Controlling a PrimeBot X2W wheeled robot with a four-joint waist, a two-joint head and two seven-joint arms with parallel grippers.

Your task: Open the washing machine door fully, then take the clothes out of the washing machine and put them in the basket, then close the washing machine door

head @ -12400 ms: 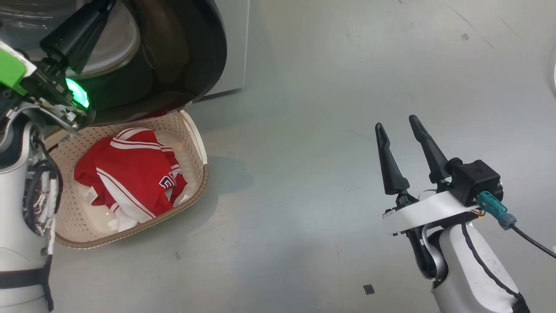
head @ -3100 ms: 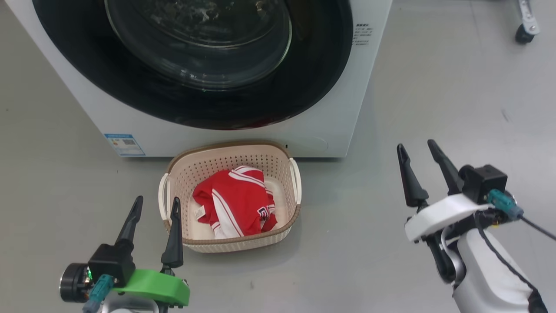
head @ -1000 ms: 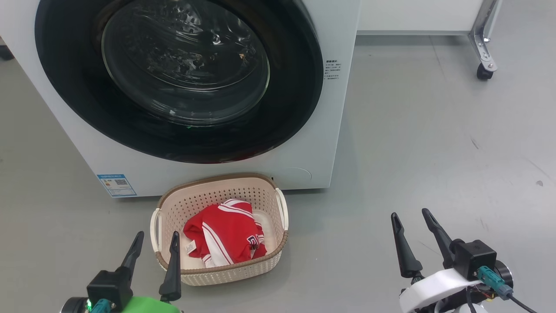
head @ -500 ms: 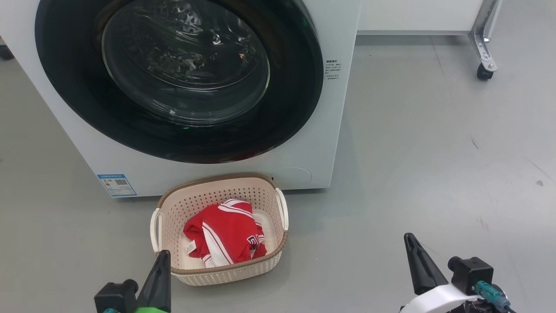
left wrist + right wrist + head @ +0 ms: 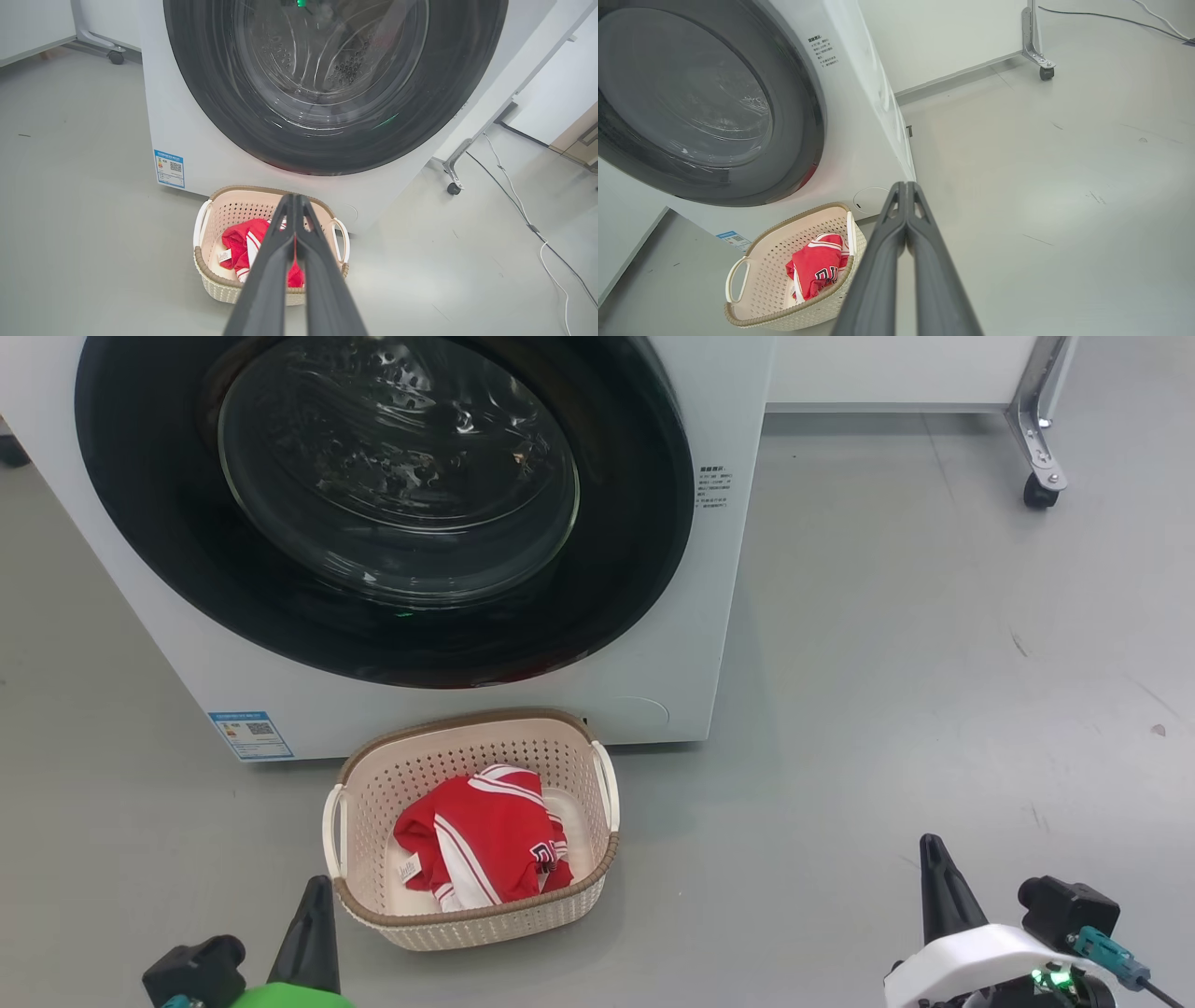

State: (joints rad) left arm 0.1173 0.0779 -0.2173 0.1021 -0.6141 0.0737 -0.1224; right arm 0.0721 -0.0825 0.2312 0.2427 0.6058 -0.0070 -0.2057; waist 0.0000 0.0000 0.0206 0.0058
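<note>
**Claws together, empty, task looks done**

The left claw (image 5: 316, 896) and right claw (image 5: 932, 859) each have fingers pressed together on nothing, low on either side of the basket (image 5: 485, 926). The clothes (image 5: 485, 835) lie inside it: soft, light, best pinched at a fold. Behind, the washing machine door (image 5: 644, 569) sits flush on the washing machine (image 5: 728, 616), its glossy ring stiff and likely slippery
</note>
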